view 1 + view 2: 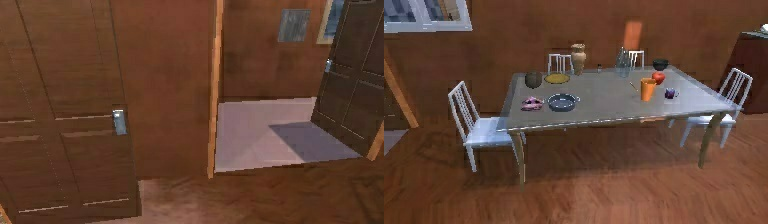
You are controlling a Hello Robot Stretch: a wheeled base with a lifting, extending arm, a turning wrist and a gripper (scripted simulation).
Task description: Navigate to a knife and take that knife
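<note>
Here, a laden table (604, 105) stands between chairs (470, 118).

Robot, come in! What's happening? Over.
Table on arm side, dishes on it; knife too small to tell. Door and wall ahead, doorway on forward view's right.

brown walls (504, 40), grey table (609, 106)
dark brown door (60, 110), pale lilac floor (265, 135) beyond; white chairs (472, 118), orange cup (648, 89), red fruit (658, 77), tan vase (578, 58).

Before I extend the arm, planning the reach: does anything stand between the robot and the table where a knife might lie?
Nothing visible does: bare floor lies before the table; chairs stand at its ends.
</note>
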